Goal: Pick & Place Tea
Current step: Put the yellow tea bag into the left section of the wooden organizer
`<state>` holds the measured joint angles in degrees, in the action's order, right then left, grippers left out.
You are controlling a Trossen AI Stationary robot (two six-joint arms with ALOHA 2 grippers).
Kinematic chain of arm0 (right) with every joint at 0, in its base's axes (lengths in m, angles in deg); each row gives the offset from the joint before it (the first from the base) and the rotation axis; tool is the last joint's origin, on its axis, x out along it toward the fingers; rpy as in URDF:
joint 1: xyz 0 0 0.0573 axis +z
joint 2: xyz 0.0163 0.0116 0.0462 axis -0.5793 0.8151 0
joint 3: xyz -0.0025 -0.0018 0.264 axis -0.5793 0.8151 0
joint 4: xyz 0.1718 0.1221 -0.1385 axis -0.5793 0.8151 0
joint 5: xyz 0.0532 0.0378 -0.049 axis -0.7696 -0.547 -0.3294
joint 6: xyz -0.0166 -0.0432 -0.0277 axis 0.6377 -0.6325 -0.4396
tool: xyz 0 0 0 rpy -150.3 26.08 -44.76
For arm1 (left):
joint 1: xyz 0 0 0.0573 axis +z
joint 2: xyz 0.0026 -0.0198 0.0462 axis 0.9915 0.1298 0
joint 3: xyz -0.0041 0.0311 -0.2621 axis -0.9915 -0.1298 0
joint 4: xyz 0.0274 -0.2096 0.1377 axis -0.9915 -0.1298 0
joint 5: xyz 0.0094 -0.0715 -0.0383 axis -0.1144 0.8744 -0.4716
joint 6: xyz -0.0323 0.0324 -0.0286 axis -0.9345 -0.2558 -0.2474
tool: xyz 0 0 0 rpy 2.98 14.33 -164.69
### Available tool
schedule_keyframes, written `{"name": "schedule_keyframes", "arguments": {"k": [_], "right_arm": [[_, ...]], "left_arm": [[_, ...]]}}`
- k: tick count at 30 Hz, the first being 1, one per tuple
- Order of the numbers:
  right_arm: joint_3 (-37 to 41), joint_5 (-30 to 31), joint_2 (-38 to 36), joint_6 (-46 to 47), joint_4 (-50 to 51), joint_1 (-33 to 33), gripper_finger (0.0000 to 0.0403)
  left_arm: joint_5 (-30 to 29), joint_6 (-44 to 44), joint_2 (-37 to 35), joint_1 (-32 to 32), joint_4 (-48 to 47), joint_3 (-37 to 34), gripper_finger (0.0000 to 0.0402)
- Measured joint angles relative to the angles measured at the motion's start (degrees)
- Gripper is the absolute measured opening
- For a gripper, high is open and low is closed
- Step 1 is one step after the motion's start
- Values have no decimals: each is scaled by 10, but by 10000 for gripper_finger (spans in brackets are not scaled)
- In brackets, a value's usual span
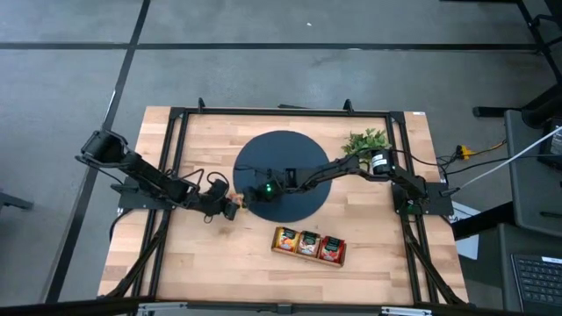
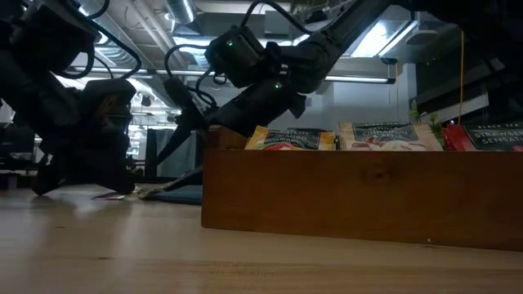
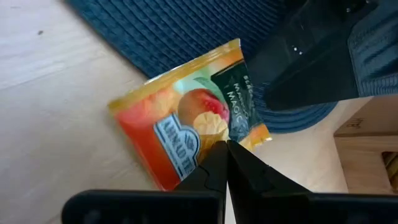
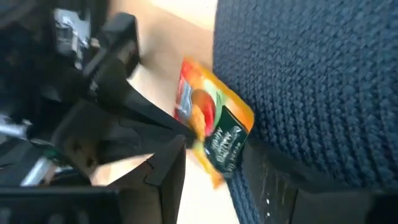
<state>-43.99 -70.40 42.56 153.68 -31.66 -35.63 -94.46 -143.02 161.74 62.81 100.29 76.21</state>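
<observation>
Tea packets (image 1: 308, 245) are seen standing in a wooden tray (image 1: 283, 250) near the front edge of the counter (image 1: 369, 281), a little right of its middle — orange-yellow ones at the left end, pale ones in the middle compartment and red ones at the right end. In the low view the same tray fills the foreground, the printed tops of the packets showing above its wall.

Farther back, toward the middle of the counter, one more orange-yellow packet (image 3: 189, 122) with a peach picture and a dark green label is found at the left rim of a round dark blue woven mat (image 1: 299, 149), partly over the bare wood and partly over the mat's edge. It is clamped by the left claw (image 3: 225, 152), whose two dark fingers are pressed together on the packet's lower edge. The right claw (image 4: 211, 165) is placed at the same packet from the mat side; its fingers are partly open, one on each side of the packet's green end, and no grip by them can be made out. The right arm is stretched across the mat from the counter's right edge.

Beyond the mat, close to the back right corner, a small green plant (image 1: 366, 140) is set on the counter.
</observation>
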Motion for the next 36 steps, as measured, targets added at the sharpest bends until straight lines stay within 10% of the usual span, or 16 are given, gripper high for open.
{"name": "schedule_keyframes", "arguments": {"k": [8,19,36], "right_arm": [[0,5,1,0,-4,-2,142],[0,6,2,-17,-1,-3,10],[1,-47,2,-49,-3,-10,4]], "left_arm": [[2,2,1,0,8,0,3],[1,8,0,0,9,0,3],[136,99,-72,-1,103,-2,3]]}}
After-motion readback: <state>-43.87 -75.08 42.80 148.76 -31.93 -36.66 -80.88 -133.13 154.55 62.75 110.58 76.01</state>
